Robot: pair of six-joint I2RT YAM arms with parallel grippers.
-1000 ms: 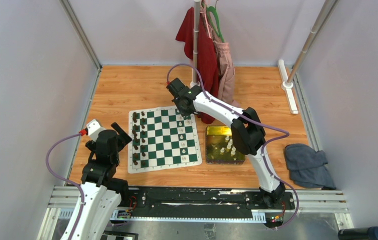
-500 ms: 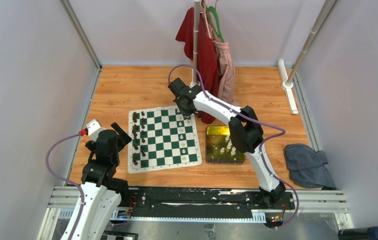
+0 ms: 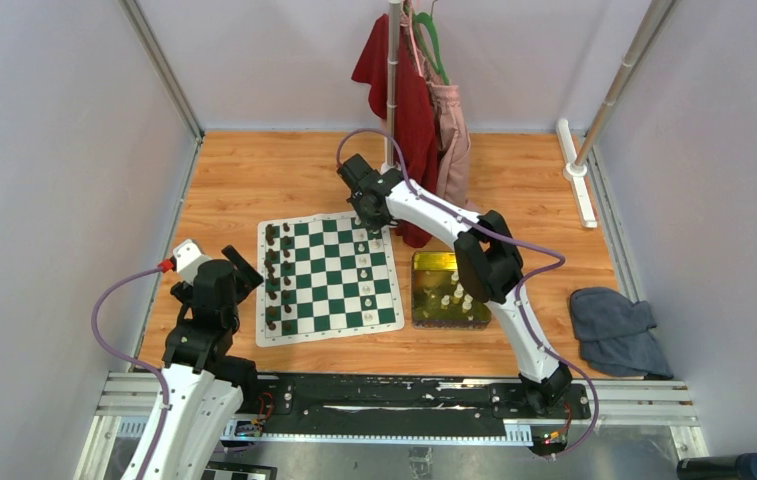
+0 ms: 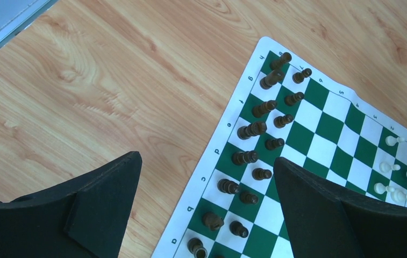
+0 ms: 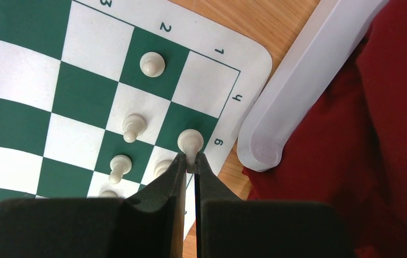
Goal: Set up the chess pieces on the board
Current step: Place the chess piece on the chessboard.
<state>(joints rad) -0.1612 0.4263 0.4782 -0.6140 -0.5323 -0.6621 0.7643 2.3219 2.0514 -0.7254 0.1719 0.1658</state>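
The green and white board [image 3: 326, 278] lies mid-table. Dark brown chessmen fill its left two files [image 4: 255, 129]. Several cream-white chess pieces [image 5: 152, 64] stand near its far right corner. My right gripper [image 5: 191, 161] is shut on a cream-white piece [image 5: 190, 141], held at the board's far right edge over a green square; in the top view it is at the far right corner [image 3: 372, 222]. My left gripper [image 4: 206, 183] is open and empty, hovering over the wood left of the board [image 3: 224, 285].
A yellow-green tray [image 3: 432, 263] with several cream pieces stands right of the board. A white stand base [image 5: 298, 91] and red cloth [image 5: 373, 134] lie just beyond the board's far right corner. A grey cloth [image 3: 619, 330] lies at right.
The right arm's elbow has shifted slightly left; its gripper stays at the board's far right corner. The left arm has not moved.
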